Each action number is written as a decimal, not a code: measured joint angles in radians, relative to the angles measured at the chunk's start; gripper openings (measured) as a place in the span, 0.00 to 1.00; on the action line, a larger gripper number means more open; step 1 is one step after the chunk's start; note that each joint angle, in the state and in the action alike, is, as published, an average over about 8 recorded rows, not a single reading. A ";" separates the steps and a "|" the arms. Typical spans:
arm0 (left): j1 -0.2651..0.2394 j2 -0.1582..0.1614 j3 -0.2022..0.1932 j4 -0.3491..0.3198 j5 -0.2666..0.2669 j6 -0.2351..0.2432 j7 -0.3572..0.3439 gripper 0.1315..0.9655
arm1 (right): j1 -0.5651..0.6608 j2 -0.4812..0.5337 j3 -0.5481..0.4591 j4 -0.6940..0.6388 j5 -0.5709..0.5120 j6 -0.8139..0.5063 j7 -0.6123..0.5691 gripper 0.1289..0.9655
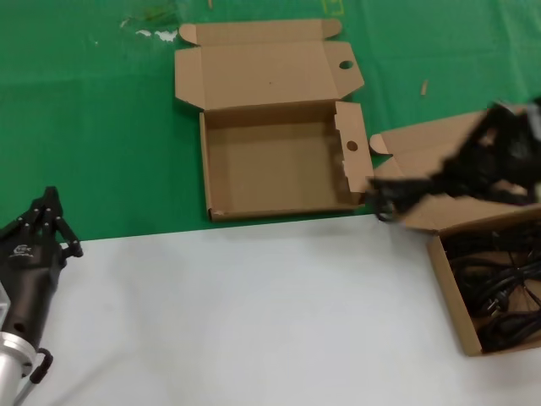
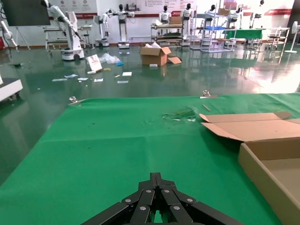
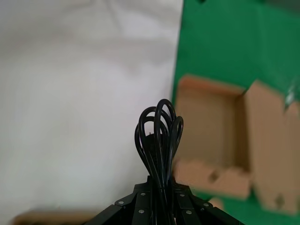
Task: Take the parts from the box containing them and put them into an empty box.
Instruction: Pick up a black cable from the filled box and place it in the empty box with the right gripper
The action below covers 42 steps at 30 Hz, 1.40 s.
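Right gripper up in the air at the right side of the scene, jaws clamped tight on one cable bundle; right wrist view shows the black loops sticking out past the fingertips. In head view the right arm is a blurred dark shape over the lid of the narrow plain-lidded box, with the held bundle reaching toward the gap between the two boxes, clear of both floors. More black cable bundles lie tangled inside that narrow box, which sits at the far right on the white surface, lid hinged open behind it.

Wide shallow box sits mid-scene on the green cloth, front edge just at the border with the white surface. Lid folded back away from the robot, round hole in the lid's corner tab, another in the right side flap. Nothing visible inside it.

Left gripper parked low at the left, over the white/green border, well apart from both boxes. Left wrist view: its fingertips meet at a point, jaws closed, holding nothing, with a corner of the shallow box off to one side
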 joint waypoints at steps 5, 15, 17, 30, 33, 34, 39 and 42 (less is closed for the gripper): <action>0.000 0.000 0.000 0.000 0.000 0.000 0.000 0.01 | 0.020 -0.125 -0.012 -0.034 -0.053 0.078 -0.005 0.08; 0.000 0.000 0.000 0.000 0.000 0.000 0.000 0.01 | -0.032 -0.376 -0.054 -0.244 -0.177 0.333 -0.066 0.08; 0.000 0.000 0.000 0.000 0.000 0.000 0.000 0.01 | -0.034 -0.417 -0.060 -0.301 -0.192 0.375 -0.092 0.08; 0.000 0.000 0.000 0.000 0.000 0.000 0.000 0.01 | -0.022 -0.576 -0.081 -0.549 -0.245 0.526 -0.185 0.10; 0.000 0.000 0.000 0.000 0.000 0.000 0.000 0.01 | -0.027 -0.587 -0.081 -0.557 -0.247 0.533 -0.179 0.13; 0.000 0.000 0.000 0.000 0.000 0.000 0.000 0.01 | -0.029 -0.589 -0.081 -0.559 -0.248 0.535 -0.178 0.14; 0.000 0.000 0.000 0.000 0.000 0.000 0.000 0.01 | -0.042 -0.589 -0.078 -0.551 -0.249 0.540 -0.174 0.16; 0.000 0.000 0.000 0.000 0.000 0.000 0.000 0.01 | -0.056 -0.575 -0.070 -0.515 -0.246 0.540 -0.158 0.19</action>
